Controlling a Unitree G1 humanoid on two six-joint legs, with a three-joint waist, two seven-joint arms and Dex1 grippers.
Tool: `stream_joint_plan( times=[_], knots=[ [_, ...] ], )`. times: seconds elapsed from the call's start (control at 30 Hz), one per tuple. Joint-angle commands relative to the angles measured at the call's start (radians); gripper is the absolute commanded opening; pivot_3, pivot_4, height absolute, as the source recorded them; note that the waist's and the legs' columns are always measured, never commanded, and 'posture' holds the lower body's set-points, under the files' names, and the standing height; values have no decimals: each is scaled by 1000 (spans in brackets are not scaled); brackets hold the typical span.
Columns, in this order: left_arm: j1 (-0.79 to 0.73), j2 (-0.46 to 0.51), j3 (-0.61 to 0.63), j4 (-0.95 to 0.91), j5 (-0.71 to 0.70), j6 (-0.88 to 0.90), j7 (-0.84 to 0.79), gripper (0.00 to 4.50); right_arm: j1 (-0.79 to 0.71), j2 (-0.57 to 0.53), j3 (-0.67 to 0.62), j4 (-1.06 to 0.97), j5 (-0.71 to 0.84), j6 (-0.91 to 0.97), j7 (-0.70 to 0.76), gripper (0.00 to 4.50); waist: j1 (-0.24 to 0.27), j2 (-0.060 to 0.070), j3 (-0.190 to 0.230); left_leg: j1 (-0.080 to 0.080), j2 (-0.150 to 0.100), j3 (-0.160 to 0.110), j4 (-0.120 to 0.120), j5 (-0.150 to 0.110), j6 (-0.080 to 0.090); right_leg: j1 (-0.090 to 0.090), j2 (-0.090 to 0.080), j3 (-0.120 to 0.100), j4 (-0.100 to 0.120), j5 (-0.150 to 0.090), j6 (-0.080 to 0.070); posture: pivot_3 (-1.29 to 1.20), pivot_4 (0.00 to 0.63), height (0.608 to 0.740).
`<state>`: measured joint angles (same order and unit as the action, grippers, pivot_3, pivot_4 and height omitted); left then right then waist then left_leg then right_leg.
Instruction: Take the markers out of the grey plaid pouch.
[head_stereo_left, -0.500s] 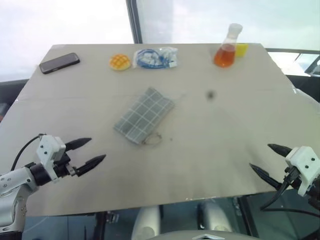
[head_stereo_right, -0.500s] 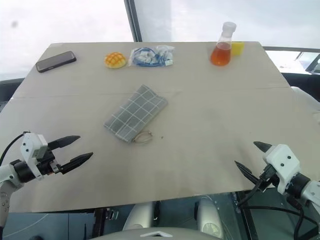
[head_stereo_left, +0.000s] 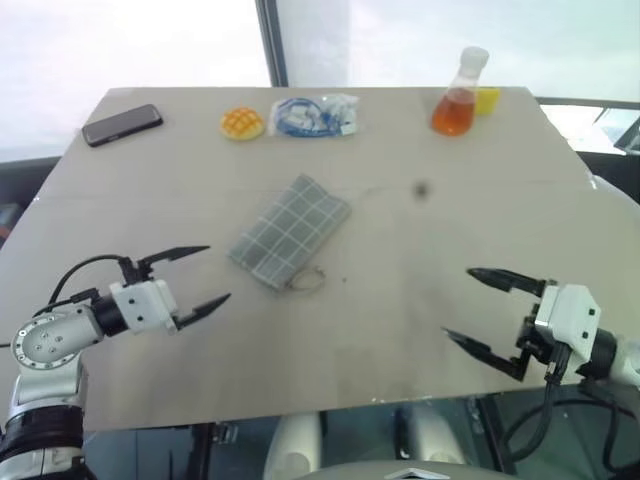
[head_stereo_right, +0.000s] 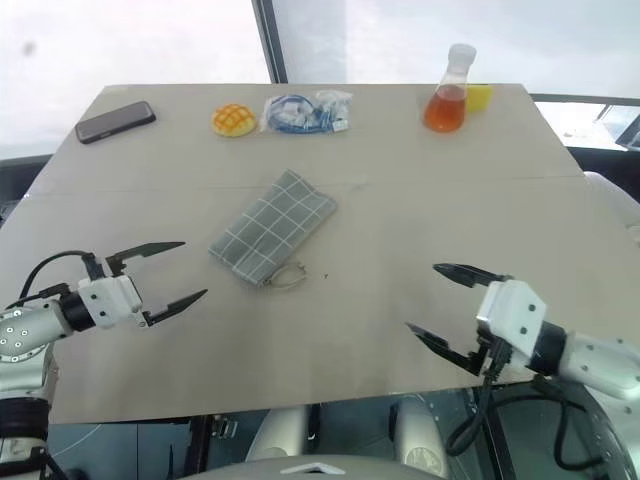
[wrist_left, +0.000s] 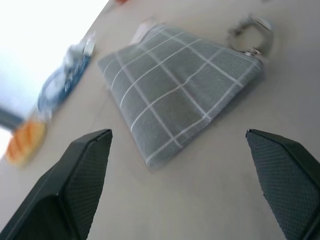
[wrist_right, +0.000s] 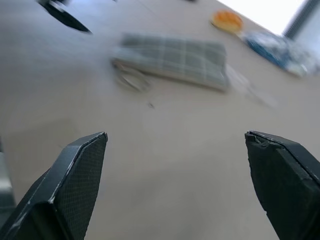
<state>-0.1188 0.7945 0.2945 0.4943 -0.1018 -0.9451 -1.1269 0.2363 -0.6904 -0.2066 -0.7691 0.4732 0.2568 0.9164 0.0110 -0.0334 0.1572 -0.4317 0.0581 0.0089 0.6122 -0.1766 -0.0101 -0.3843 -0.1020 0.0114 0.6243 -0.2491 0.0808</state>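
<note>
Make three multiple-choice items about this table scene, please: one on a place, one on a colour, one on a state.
1. Where does the grey plaid pouch lie?
A. near the middle of the table
B. at the far right corner
C. on top of the phone

2. What colour is the liquid in the flask?
A. blue
B. orange
C. clear

3. How is the left hand?
A. shut on the pouch
B. open, holding nothing
C. shut on the phone

Answers:
1. A: the pouch rests mid-table, apart from the phone, which lies at the far left corner.
2. B: the lower part of the flask is filled with orange liquid.
3. B: its two black fingers stand spread wide, short of the pouch, with nothing between them; the right hand is open too.
</note>
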Motion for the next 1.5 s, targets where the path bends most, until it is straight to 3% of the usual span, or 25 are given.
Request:
stream_joint_plan(
  times=[0.03,0.27,0.37,0.5,0.53,0.57,0.73,0.8,0.83,0.93,0.97,1.03,1.13,1.27,1.4,1.43,1.5],
  knots=[
    [-73,6,-55,100,120,-220,90,4456,-101,-12,71,-6,29,-15,28,4500,3,0,0,0,0,0,0,0,0,0,0,0,0,0,0,0,150,740],
    [-158,-48,-85,198,468,-398,399,4456,-190,-15,148,-3,26,-8,31,4500,8,0,0,0,0,0,0,1,1,2,1,-1,1,0,1,0,150,740],
    [-167,-71,-95,128,682,-336,567,4456,-203,-12,158,2,16,-12,18,4500,7,1,-1,1,0,-1,0,1,1,3,1,-1,2,0,1,0,150,740],
    [-169,-96,-161,36,798,-210,693,4456,-200,-12,166,2,1,-16,4,4500,10,6,-4,3,0,0,2,1,1,4,1,-1,3,0,1,0,150,740],
    [-171,-96,-179,24,804,-185,709,3936,-197,-13,168,0,-3,-17,1,4500,10,7,-4,2,0,0,2,1,0,4,1,-1,3,0,1,0,150,740],
    [-174,-90,-202,15,811,-164,716,3744,-196,-13,170,-2,-6,-16,-3,4500,9,7,-5,2,0,0,2,1,0,4,1,-1,3,0,1,0,150,740],
    [-207,-62,-278,51,798,-117,791,1302,-195,-9,178,-8,-5,12,-31,4500,12,10,-7,3,0,0,2,1,0,4,1,-1,3,1,2,0,150,740],
    [-222,-53,-299,75,767,-121,812,258,-199,-6,184,-10,-3,37,-58,4500,15,15,-10,3,0,0,2,1,1,5,1,-1,3,1,2,0,150,740],
    [-232,-58,-306,81,722,-129,812,42,-201,-9,186,-16,11,82,-81,4500,18,17,-11,3,0,0,2,1,1,4,1,-1,3,1,2,0,150,740],
    [-248,-96,-336,52,469,-88,727,42,-220,-25,183,-52,10,223,-181,4500,19,17,-11,3,0,0,2,1,1,4,1,-1,4,1,2,0,150,740],
    [-245,-108,-367,-7,322,-25,641,42,-247,-20,186,-71,-20,294,-254,4500,19,16,-11,2,0,0,3,1,0,4,1,-1,4,1,2,0,150,740],
    [-237,-144,-405,-152,47,164,484,42,-323,-2,180,-88,41,448,-343,4500,15,14,-9,1,0,0,5,1,0,3,1,0,4,1,1,0,150,740],
    [-234,-179,-434,-345,-220,479,344,42,-463,48,164,-61,157,664,-443,4500,5,10,-8,-1,0,-1,6,1,1,4,1,0,4,1,1,0,150,740],
    [-222,-210,-436,-440,-286,657,295,42,-616,142,164,12,235,867,-552,4500,-6,11,-8,0,1,-2,4,1,1,4,4,1,4,1,2,0,150,740],
    [-195,-252,-432,-457,-244,668,296,42,-711,209,206,58,275,948,-577,4500,-10,11,-8,0,2,-4,2,1,1,4,7,1,4,3,5,0,150,740],
    [-196,-263,-431,-460,-239,677,300,14,-727,219,215,66,290,968,-573,4238,-11,11,-8,0,3,-4,2,1,1,4,8,1,4,3,5,0,150,740],
    [-208,-285,-431,-453,-222,684,306,14,-750,234,248,76,320,1008,-556,4238,-8,11,-8,-1,3,-4,2,1,1,4,8,0,4,3,5,0,150,740]
  ],
)
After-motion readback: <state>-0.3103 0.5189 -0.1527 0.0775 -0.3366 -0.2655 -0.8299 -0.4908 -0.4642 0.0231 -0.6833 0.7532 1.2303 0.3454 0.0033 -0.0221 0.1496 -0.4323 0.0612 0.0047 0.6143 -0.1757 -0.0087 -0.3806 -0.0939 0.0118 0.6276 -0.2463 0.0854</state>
